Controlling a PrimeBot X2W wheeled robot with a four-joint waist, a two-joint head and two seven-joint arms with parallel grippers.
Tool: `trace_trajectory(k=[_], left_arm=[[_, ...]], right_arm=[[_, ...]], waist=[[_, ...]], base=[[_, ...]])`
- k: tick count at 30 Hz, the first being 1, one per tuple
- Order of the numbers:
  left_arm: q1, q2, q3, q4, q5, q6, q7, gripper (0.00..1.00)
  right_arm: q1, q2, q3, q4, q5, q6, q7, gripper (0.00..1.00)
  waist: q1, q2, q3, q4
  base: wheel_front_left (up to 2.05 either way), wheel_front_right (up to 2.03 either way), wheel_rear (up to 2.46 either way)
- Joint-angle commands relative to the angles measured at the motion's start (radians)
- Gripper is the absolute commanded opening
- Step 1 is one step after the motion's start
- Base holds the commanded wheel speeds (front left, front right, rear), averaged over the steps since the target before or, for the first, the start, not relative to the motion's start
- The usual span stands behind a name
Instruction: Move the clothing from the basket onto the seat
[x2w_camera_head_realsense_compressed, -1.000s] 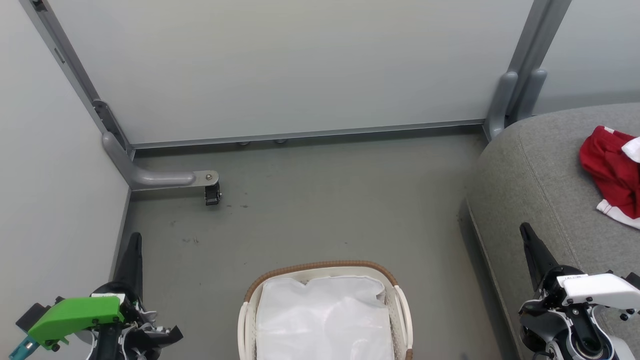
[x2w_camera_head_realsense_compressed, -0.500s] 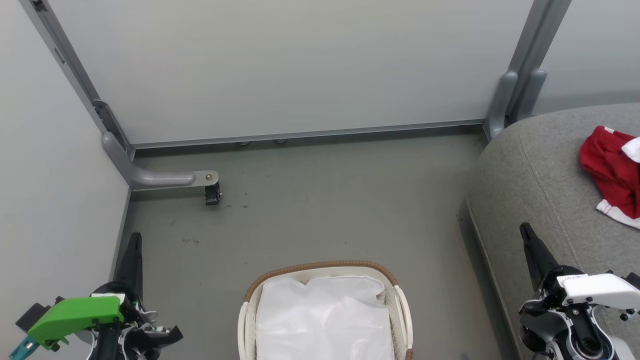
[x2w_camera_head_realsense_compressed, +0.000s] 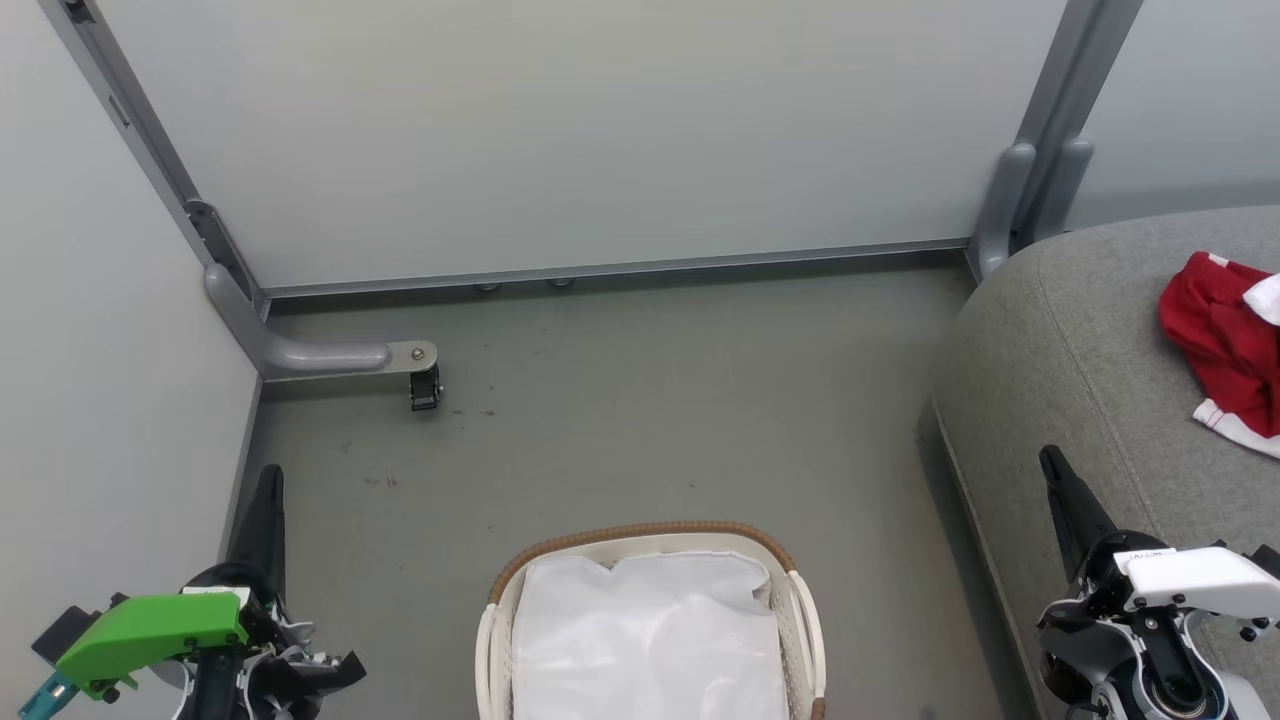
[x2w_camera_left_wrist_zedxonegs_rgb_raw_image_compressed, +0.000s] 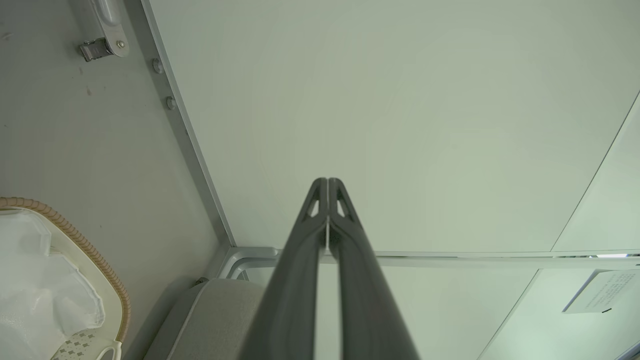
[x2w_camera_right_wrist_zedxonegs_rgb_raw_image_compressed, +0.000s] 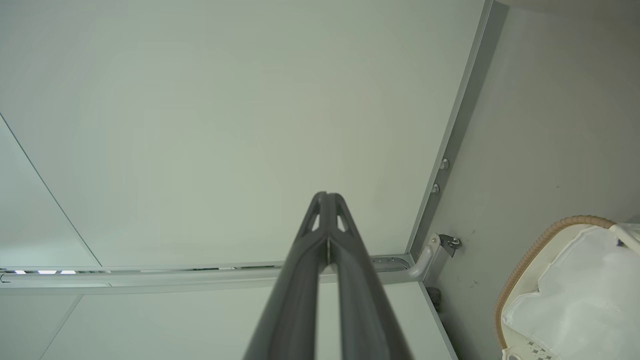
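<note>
Clothing (x2w_camera_head_realsense_compressed: 1222, 350): lying on the seat (x2w_camera_head_realsense_compressed: 1060, 340) at three o'clock, unmoved.
Basket (x2w_camera_head_realsense_compressed: 640, 530): sitting at six o'clock.
Left gripper (x2w_camera_head_realsense_compressed: 269, 475): staying clenched, empty.
Right gripper (x2w_camera_head_realsense_compressed: 1050, 458): staying clenched, empty.

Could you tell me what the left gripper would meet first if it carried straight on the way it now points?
Most likely the pale partition panel: the shut left gripper points straight at it, with nothing between them in the left wrist view. How far off the panel stands is unclear.
</note>
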Motion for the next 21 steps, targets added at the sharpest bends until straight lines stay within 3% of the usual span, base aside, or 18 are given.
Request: trace_trajectory(k=[1, 21], left_arm=[[-0.012, 0.007, 0.002, -0.002, -0.003, -0.004, 0.004, 0.00], [-0.012, 0.007, 0.002, -0.002, -0.003, -0.004, 0.004, 0.00]], right_arm=[[-0.001, -0.003, -0.002, -0.003, 0.004, 0.000, 0.001, 0.00], [-0.001, -0.003, -0.002, -0.003, 0.004, 0.000, 0.001, 0.00]], waist=[[0.0000, 0.0000, 0.000, 0.000], [0.0000, 0.0000, 0.000, 0.000]], base=[[0.00, 0.00, 0.00], [0.00, 0.00, 0.00]])
